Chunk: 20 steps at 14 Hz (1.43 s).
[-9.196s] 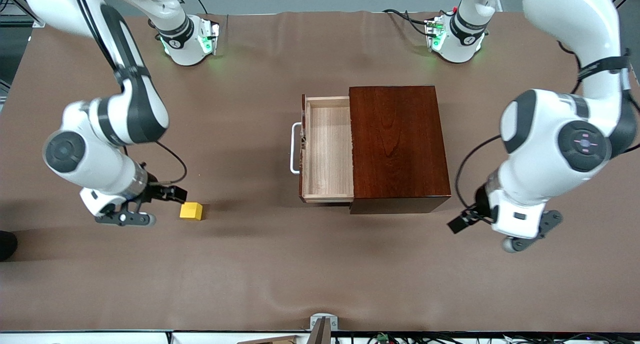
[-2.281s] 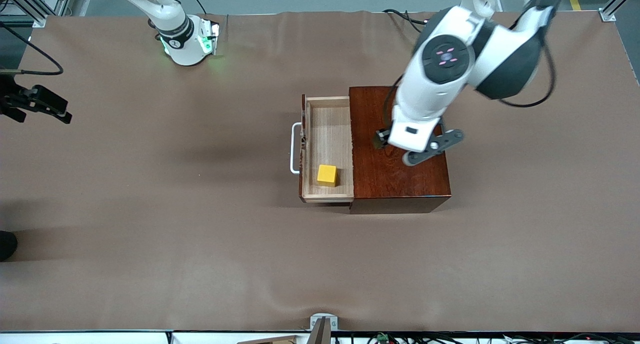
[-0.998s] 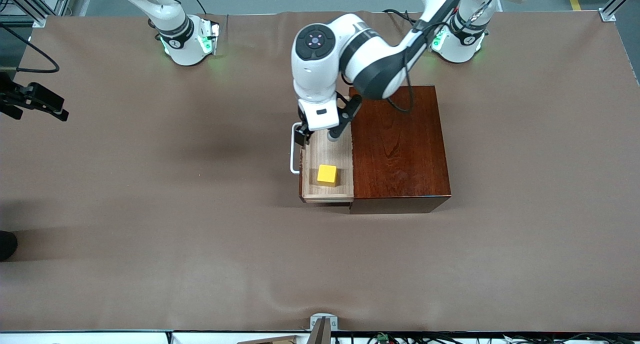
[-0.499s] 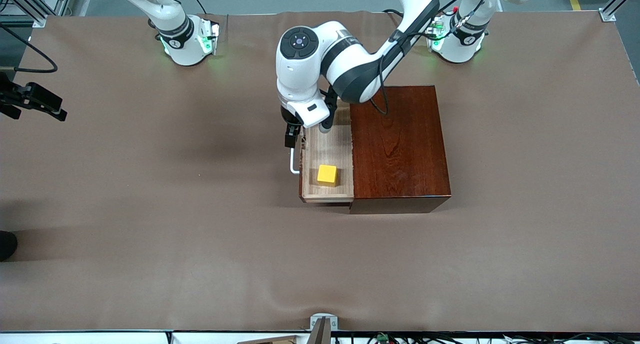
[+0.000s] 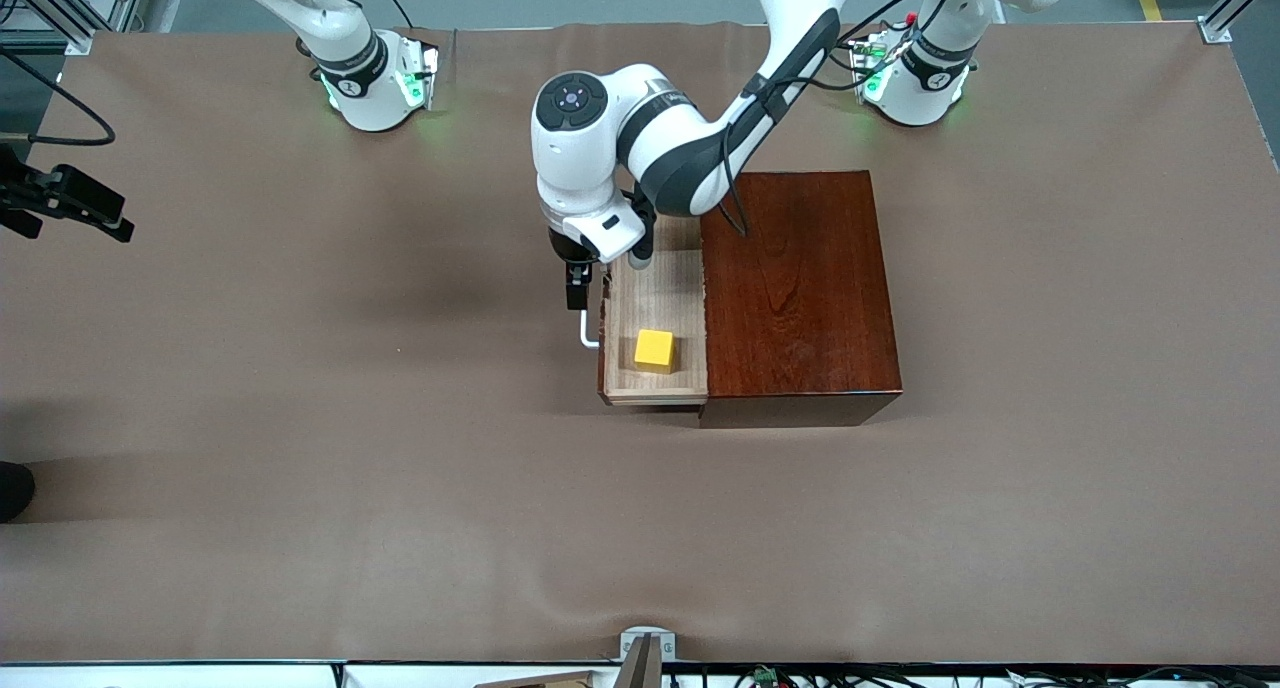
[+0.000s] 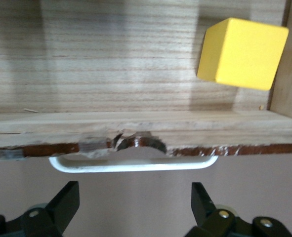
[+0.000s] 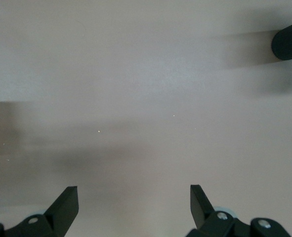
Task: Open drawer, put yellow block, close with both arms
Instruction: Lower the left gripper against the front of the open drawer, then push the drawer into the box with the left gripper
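The drawer (image 5: pixel 660 283) stands pulled out of the dark reddish-brown box (image 5: pixel 800 288) toward the right arm's end of the table. The yellow block (image 5: pixel 655 350) lies in the drawer's corner nearest the front camera and shows in the left wrist view (image 6: pixel 242 53). My left gripper (image 5: pixel 576 290) is open and empty, well above the table just in front of the white handle (image 6: pixel 133 164), not touching it; its fingers (image 6: pixel 66 197) stand wider than the handle's middle. My right gripper (image 5: pixel 70 203) is open and empty (image 7: pixel 133 195) over bare table at the right arm's end, waiting.
The drawer's front edge is chipped near the handle (image 6: pixel 121 143). A dark round object (image 5: pixel 12 490) sits at the table's edge at the right arm's end. A small metal bracket (image 5: pixel 645 648) is at the table's edge nearest the front camera.
My left gripper has moved from over bare table at the left arm's end across the box, lower, to in front of the handle. The block has moved from the table into the drawer, and the right arm has risen; the drawer has not moved.
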Motion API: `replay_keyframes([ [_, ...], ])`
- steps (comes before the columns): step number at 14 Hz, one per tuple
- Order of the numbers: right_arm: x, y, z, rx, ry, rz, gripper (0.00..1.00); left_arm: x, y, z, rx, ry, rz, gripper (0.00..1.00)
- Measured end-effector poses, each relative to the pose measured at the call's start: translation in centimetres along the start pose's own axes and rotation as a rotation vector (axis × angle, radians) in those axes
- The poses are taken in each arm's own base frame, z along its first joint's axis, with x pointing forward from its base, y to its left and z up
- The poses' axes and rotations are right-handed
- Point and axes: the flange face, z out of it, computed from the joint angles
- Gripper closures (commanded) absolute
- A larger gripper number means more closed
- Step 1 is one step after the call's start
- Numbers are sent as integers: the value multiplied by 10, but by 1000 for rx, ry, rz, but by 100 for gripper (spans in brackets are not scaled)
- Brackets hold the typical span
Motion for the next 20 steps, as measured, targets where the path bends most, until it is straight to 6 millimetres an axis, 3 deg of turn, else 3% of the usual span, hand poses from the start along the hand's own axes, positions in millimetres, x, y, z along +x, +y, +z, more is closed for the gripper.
replay_keyframes([
  [5,0,0,0,0,1,0,0,9,9,14,16,8,-35,0],
  [20,2,6,-2,41,20,17,0,14,13,11,93,30,115,0],
])
